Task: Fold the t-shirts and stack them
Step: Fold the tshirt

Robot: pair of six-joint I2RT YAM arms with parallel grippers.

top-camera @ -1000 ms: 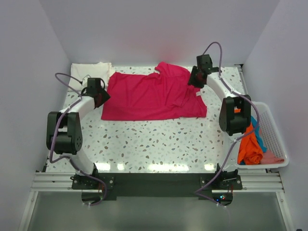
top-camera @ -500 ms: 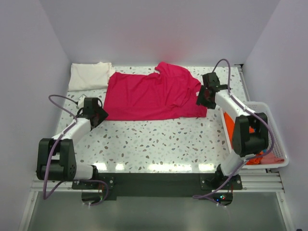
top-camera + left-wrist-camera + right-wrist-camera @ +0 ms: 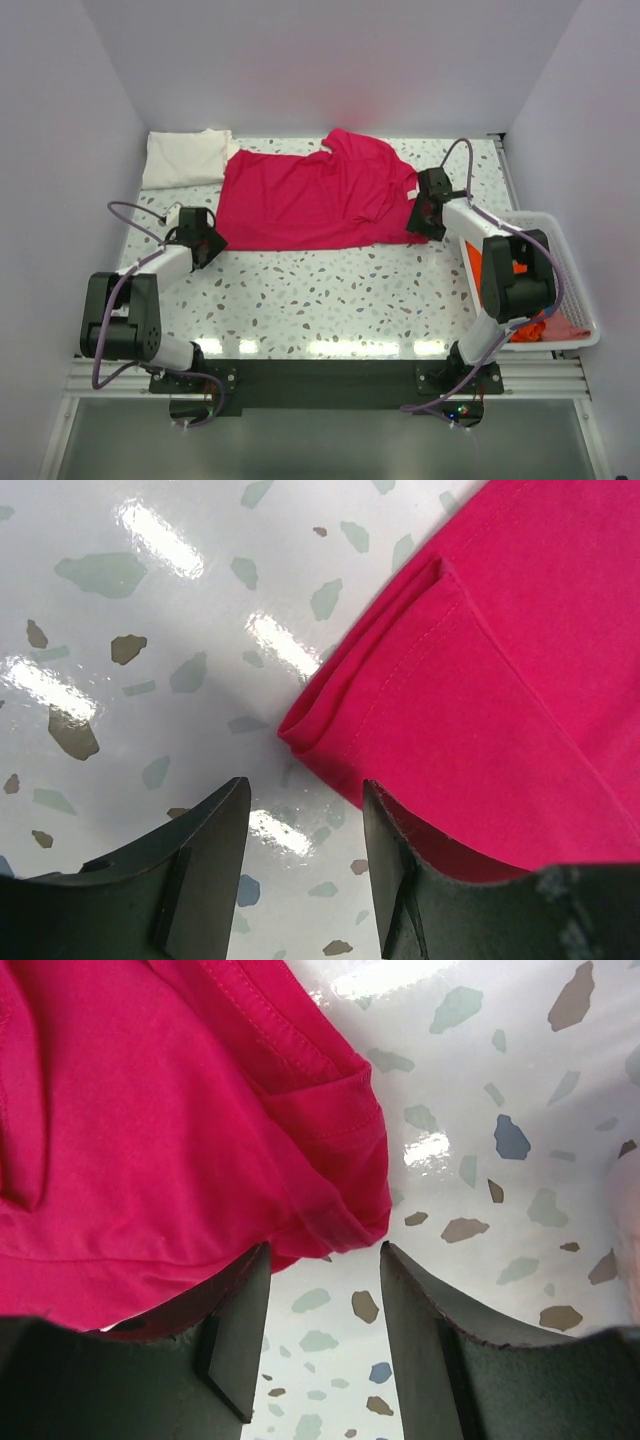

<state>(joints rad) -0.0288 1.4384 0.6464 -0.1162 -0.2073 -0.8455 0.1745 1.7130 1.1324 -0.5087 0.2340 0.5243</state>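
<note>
A magenta-red t-shirt [image 3: 315, 198] lies partly folded across the middle of the table. My left gripper [image 3: 205, 240] is open just off its near left corner [image 3: 300, 735]; bare table lies between the fingers. My right gripper [image 3: 420, 215] is open at its near right corner [image 3: 350, 1225], whose hem sits just ahead of the fingers. A cream-white t-shirt [image 3: 185, 157] lies folded at the far left. An orange t-shirt [image 3: 478, 262] shows in the basket, mostly hidden by the right arm.
A white mesh basket [image 3: 568, 285] stands at the table's right edge, with a bit of pink cloth [image 3: 568, 328] in it. White walls close in the table on three sides.
Both arms have come down from partway along the shirt's sides to its near corners. Over the last half second each gripper moved a little closer to its corner. The shirt has not moved.
</note>
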